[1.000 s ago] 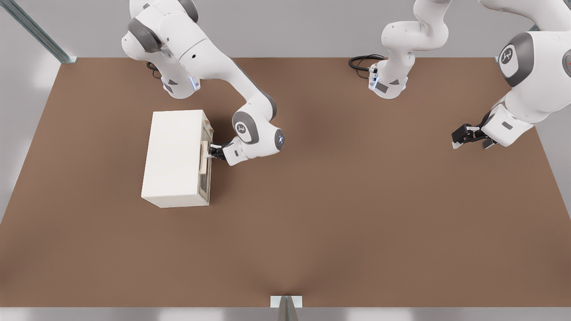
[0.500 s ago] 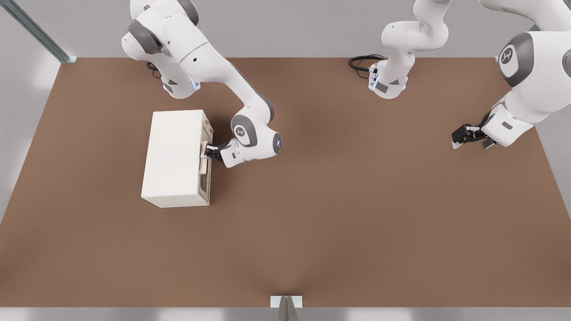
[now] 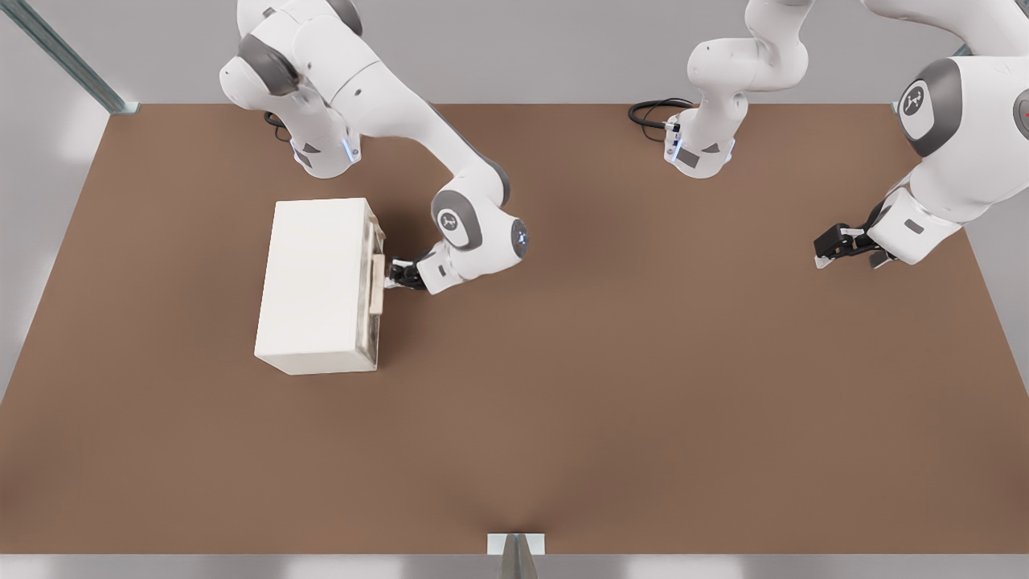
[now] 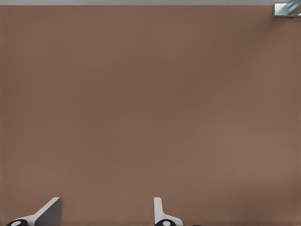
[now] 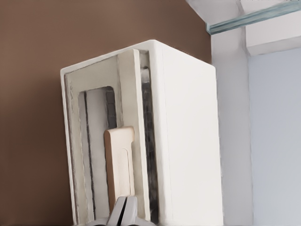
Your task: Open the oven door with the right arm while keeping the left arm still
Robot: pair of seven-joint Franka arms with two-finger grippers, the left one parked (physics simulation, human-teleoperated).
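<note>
Front view: cream oven sits on the brown table, toward the front view's left. Oven door faces the front view's right, slightly ajar along one edge. Tan handle runs lengthwise along the door. Right arm reaches in; gripper meets the handle, fingers pinched nearly together on its end. Pull direction, probably: toward the front view's right.
</note>
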